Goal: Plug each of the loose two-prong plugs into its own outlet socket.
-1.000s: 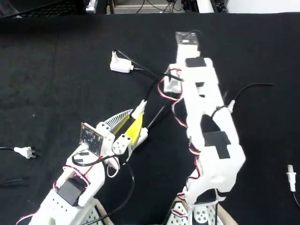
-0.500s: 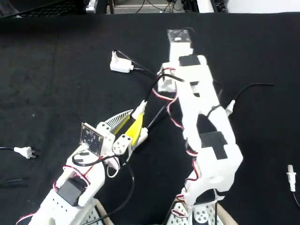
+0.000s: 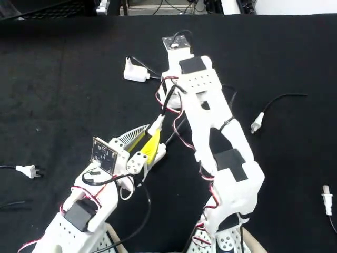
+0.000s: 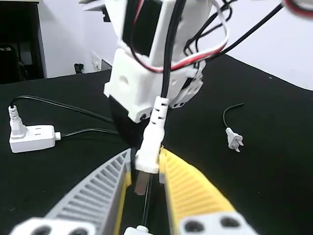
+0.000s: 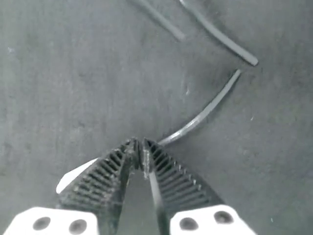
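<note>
A table covered in black cloth (image 3: 63,105) is seen from above, with two white robot arms rising from the bottom edge of the frame.

The left arm (image 3: 89,205) comes in from the lower left. Its left gripper (image 4: 145,167) has one grey finger and one yellow finger. They pinch a white plug (image 4: 149,147) by its body, just left of the frame's centre. The plug's prongs point back between the fingers, and its black cord leads away toward the other arm.

The right arm (image 3: 210,121) stretches from the bottom centre up to the upper centre of the frame. The right gripper (image 5: 139,146) has two black ribbed fingers with their tips pressed together, pointing down at the cloth. A thin dark cable (image 5: 205,112) curves right up to the tips. I cannot tell whether it is caught between them.

A white outlet block (image 3: 135,75) lies in the upper part of the frame, left of centre and near the right arm's wrist. A seated plug (image 3: 128,63) stands in its left end.

Three more plugs lie flat on the cloth, well apart from the block. They are the left-edge plug (image 3: 26,170), the mid-right plug (image 3: 256,123) and the right-edge plug (image 3: 326,199).
</note>
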Robot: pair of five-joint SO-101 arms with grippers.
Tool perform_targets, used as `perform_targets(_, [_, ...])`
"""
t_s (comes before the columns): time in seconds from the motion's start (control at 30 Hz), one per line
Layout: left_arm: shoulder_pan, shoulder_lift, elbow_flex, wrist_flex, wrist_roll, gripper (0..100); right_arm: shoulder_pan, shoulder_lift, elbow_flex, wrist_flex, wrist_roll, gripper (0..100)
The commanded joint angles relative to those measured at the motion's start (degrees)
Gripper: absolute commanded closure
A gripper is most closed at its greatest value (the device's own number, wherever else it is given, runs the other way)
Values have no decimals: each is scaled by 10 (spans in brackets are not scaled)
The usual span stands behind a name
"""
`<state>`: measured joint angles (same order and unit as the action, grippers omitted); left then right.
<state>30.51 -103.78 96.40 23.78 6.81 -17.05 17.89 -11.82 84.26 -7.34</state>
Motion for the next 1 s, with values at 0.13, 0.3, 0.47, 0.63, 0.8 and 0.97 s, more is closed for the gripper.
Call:
perform_targets(0.13, [-33, -4, 10, -11, 4, 971, -52, -45, -46, 68, -1, 986])
perform_targets(0.3, [-31, -4, 10, -11, 4, 971, -57, -56, -51, 105, -1, 986])
perform_targets(0.47, [-31, -4, 10, -11, 4, 971, -93, -66, -47, 126, -1, 986])
perform_targets(0.63, [-31, -4, 10, -12, 4, 971, -127, -87, -45, 148, 0, 986])
perform_targets(0.8, [-34, -4, 10, -12, 4, 971, -132, -102, -29, 150, 19, 986])
perform_targets(0.97, [-34, -4, 10, -12, 4, 971, -134, -121, -2, 149, 33, 986])
